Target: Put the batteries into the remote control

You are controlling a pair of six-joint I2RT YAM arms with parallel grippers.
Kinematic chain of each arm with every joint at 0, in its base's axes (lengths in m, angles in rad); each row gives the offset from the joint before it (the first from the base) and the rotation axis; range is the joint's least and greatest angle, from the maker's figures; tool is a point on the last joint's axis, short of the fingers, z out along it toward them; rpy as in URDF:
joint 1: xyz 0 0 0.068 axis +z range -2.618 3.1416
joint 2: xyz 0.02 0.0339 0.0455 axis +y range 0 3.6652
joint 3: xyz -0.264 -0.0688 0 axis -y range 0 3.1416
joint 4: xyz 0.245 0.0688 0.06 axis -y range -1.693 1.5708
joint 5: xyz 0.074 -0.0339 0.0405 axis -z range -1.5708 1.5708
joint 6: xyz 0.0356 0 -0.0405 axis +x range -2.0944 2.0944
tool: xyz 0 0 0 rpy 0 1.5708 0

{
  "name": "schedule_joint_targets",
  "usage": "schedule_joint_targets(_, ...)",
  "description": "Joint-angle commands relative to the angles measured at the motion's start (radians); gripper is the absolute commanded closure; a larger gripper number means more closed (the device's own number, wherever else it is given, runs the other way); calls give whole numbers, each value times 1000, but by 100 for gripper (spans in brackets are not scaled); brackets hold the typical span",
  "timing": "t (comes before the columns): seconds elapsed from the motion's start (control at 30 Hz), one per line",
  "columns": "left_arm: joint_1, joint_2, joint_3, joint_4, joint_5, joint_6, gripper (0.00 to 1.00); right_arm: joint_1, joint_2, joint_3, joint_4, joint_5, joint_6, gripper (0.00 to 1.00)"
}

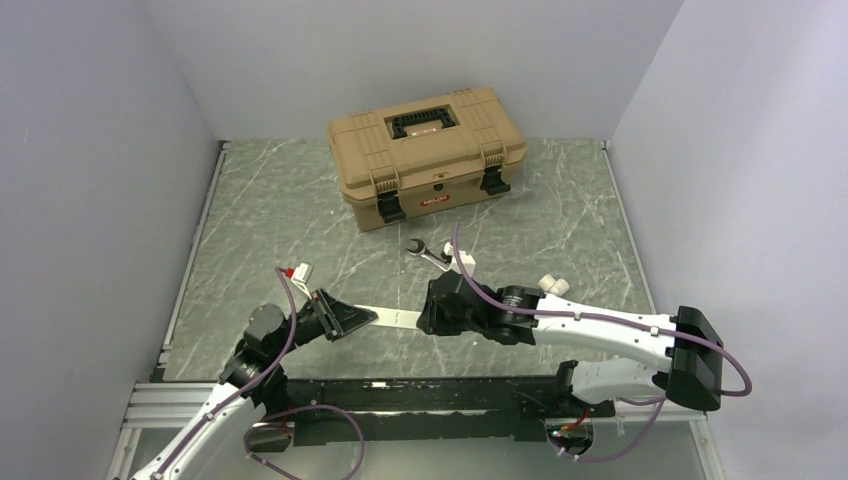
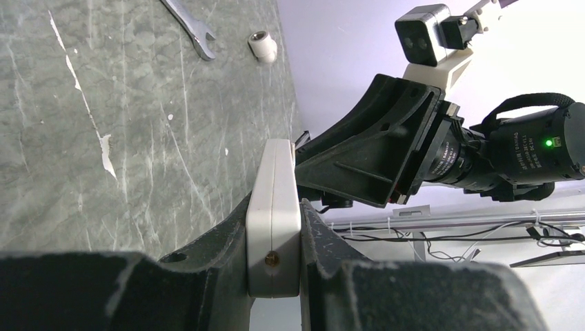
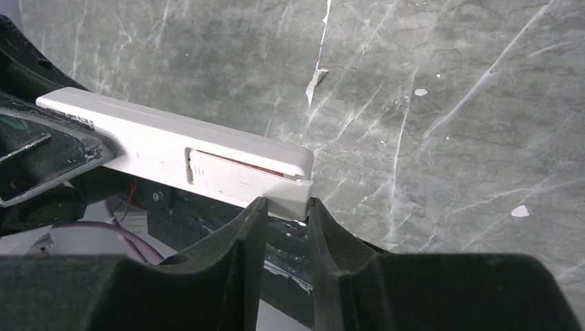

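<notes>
The remote control (image 1: 396, 318) is a slim white bar held level above the table between the two arms. My left gripper (image 1: 362, 318) is shut on its left end; in the left wrist view the remote control (image 2: 276, 165) is clamped on edge in the left gripper (image 2: 274, 201). In the right wrist view the battery cover (image 3: 231, 176) is shifted slightly, showing an orange-brown slit. My right gripper (image 3: 284, 205) pinches the cover's end, both tips touching it. The batteries are out of view.
A tan toolbox (image 1: 427, 155) with black latches stands shut at the back. A steel wrench (image 1: 428, 255) lies in front of it, with a white pipe fitting (image 1: 553, 286) to its right. The small white and red part (image 1: 300, 271) at the left is my left wrist camera with its plug.
</notes>
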Motion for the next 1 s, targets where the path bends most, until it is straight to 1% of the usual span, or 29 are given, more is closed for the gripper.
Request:
schedule_joint_targets(0.0,-4,0,-26,120,35,-25,100,5,25,55,54,-36,-17,71)
schedule_joint_targets(0.47,-4,-18,-29,118,34,-32,100,6,45,52,117,-85,-22,71)
schedule_joint_targets(0.97,-4,-5,-36,145,44,-31,100,6,75,70,178,-132,-66,71)
